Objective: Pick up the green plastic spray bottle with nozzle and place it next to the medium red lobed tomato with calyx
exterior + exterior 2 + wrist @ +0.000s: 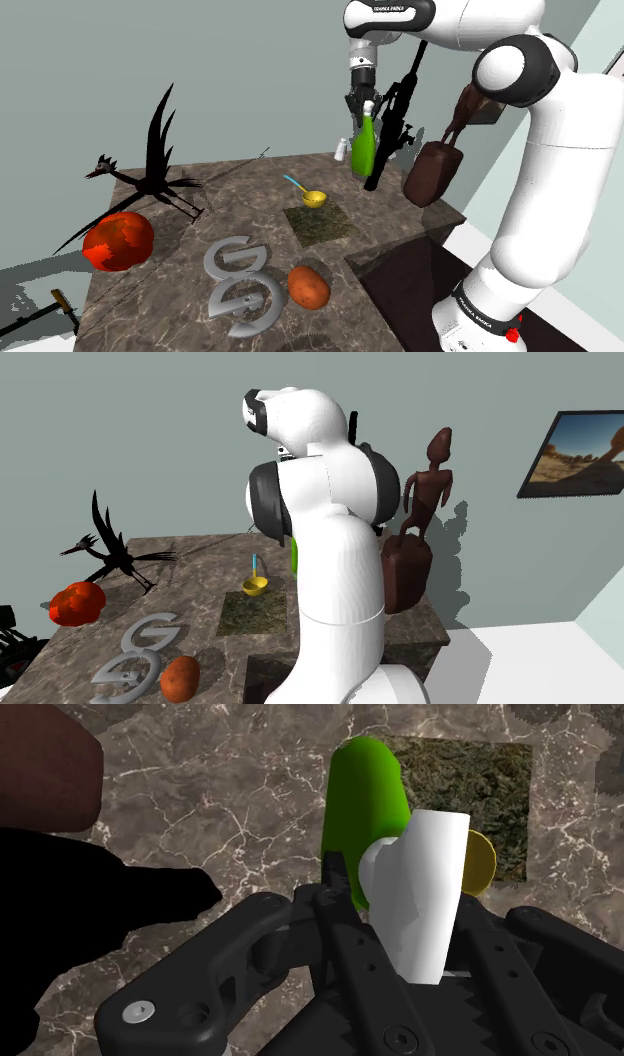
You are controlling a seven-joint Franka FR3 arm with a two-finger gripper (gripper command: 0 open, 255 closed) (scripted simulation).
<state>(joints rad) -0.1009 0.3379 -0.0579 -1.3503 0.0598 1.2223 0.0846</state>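
The bottle [364,150] is pinched at its white nozzle [425,894] by the gripper [366,108], the fingers [336,880] closed on it from both sides. It hangs nearly upright, judged clear of the table [140,300], over the far right part in the shoulder view. The tomato [118,240] lies well apart, at the left edge. The carry should be kept high, since the ladle [314,198] and the bird figure [150,165] stand along the way. As only the nozzle is gripped, the body may swing, so a slow move is advised. The bottle should be lowered just beside the tomato, away from the bird's legs, and released once its base is seated.
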